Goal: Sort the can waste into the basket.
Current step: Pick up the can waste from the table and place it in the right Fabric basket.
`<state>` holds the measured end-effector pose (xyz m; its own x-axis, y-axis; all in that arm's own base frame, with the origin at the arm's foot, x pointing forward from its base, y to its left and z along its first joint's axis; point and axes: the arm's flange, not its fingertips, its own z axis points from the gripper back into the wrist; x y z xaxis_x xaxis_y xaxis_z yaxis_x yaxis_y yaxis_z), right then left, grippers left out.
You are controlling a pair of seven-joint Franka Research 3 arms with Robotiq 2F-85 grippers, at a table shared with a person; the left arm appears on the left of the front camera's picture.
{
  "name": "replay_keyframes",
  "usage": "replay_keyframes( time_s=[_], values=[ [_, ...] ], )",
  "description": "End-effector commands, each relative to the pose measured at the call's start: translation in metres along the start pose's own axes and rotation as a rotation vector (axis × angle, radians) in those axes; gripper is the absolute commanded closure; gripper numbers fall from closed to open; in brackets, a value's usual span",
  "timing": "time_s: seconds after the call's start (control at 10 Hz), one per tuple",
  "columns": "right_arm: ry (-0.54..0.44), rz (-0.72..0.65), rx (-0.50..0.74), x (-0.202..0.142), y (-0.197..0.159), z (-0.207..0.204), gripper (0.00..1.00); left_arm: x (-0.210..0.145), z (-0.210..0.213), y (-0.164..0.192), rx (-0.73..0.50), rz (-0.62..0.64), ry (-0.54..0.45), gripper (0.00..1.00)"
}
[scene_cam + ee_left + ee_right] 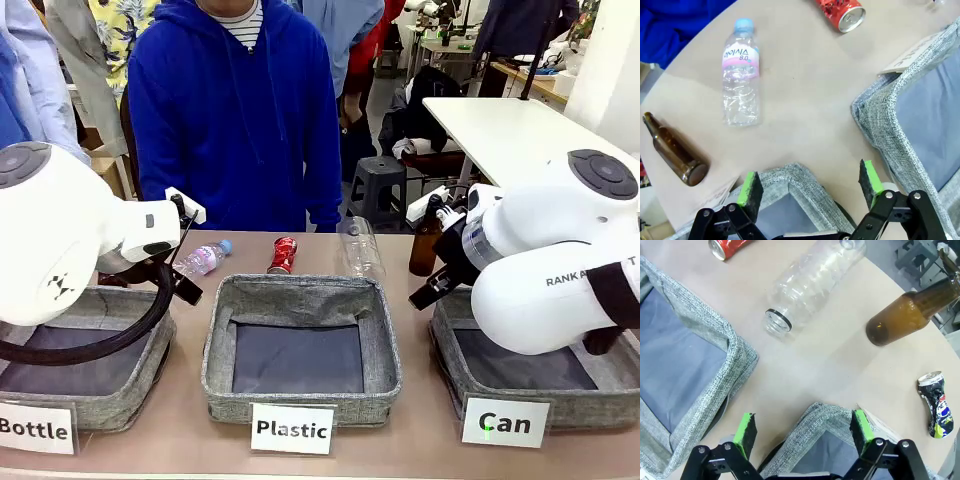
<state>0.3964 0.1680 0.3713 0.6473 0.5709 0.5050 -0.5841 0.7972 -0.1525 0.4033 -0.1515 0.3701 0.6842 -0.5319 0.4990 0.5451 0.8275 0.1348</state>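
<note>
The crushed red can (283,254) lies on the table beyond the middle basket, in front of the person; it also lies at the top of both wrist views, red can (842,11) and red can (727,246). A crushed dark can (936,405) with a yellow-green end rests on the table to the right of my right gripper (803,427). That gripper is open and hovers over a corner of the grey basket (827,415), which carries the "Can" card (505,422). My left gripper (810,182) is open too, above a corner of the "Bottle" basket (790,175).
The "Plastic" basket (300,350) sits in the middle. A clear water bottle (741,72), a larger uncapped clear bottle (810,280) and brown glass bottles (675,157) (910,315) lie on the table. A person in blue stands at the far edge.
</note>
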Motion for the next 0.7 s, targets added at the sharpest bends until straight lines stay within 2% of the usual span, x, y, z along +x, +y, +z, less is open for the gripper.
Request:
replay_keyframes(
  time_s=[0.0,0.6],
  values=[
    [0.000,0.000,0.000,0.0000,0.0000,0.0000,0.00,0.0000,0.0000,0.0000,0.000,0.000,0.000,0.00],
    [0.000,0.000,0.000,0.0000,0.0000,0.0000,0.00,0.0000,0.0000,0.0000,0.000,0.000,0.000,0.00]
  ],
)
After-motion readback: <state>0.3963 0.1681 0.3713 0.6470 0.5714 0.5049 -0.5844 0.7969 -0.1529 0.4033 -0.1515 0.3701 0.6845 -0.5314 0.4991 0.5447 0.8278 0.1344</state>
